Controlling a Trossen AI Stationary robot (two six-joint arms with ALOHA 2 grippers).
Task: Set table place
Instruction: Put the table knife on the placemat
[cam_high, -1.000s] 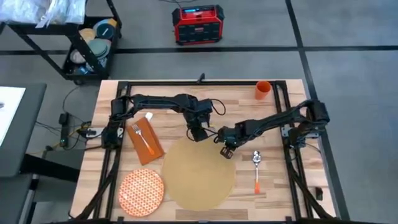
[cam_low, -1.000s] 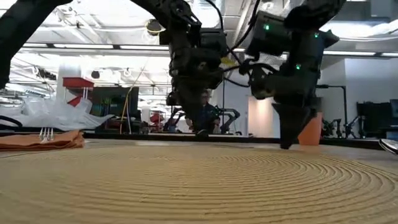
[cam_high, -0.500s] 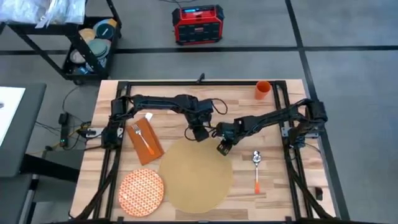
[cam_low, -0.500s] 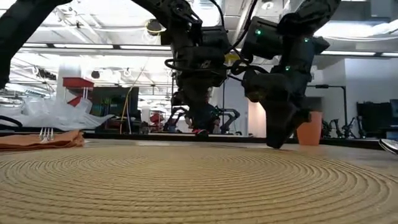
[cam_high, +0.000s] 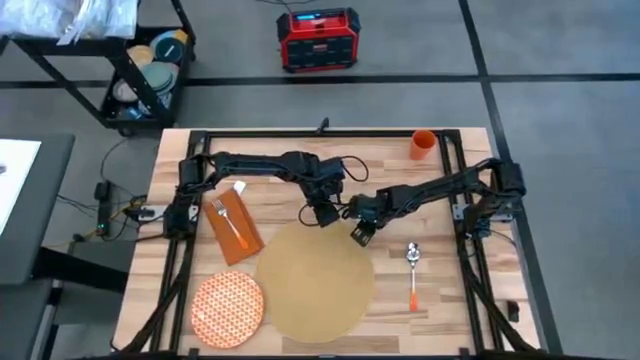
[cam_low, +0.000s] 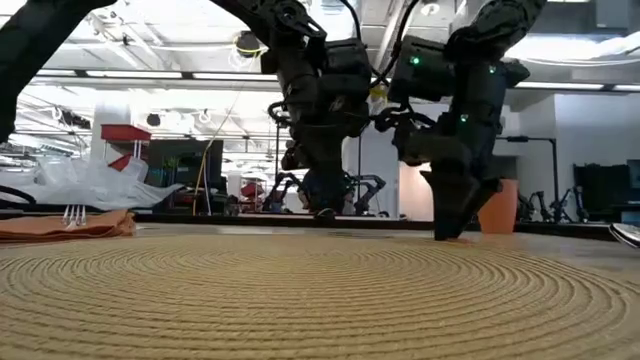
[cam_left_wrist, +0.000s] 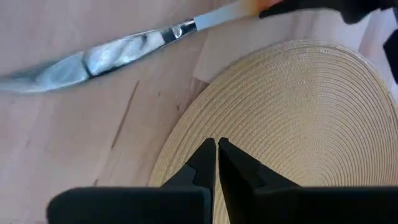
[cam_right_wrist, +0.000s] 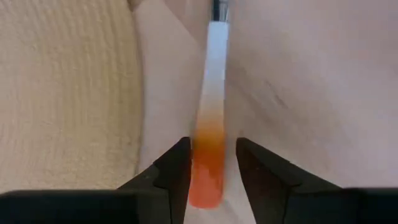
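High view: on the light-wood table (cam_high: 455, 300), a rust-orange napkin (cam_high: 233, 226) lies at the left with an orange-handled fork (cam_high: 229, 224) on top of it. Nearer the front edge, just beside the napkin's lower corner, sits the orange-patterned plate (cam_high: 227, 307). The round woven placemat (cam_high: 315, 282) fills the middle of the tabletop, its left rim just beside the plate.

Over the mat's far edge the two dark arms meet. The left gripper (cam_high: 322, 215) hangs at the mat's rim; its wrist camera shows the two fingers (cam_left_wrist: 205, 163) pressed together with nothing between them, directly above the placemat (cam_left_wrist: 292, 124). Just beyond that rim an orange-handled knife (cam_left_wrist: 112, 50) lies on the bare wood.

The right gripper (cam_high: 359, 234) reaches in from the right side to the mat's upper right edge. Its wrist camera shows the fingers (cam_right_wrist: 177, 168) spread on either side of the knife's orange handle (cam_right_wrist: 208, 165), with narrow gaps visible, the blade running away along the wood beside the mat.

To the right of the mat, an orange-handled spoon (cam_high: 412, 275) lies apart on the wood. A small orange cup (cam_high: 422, 145) stands near the table's far right corner.
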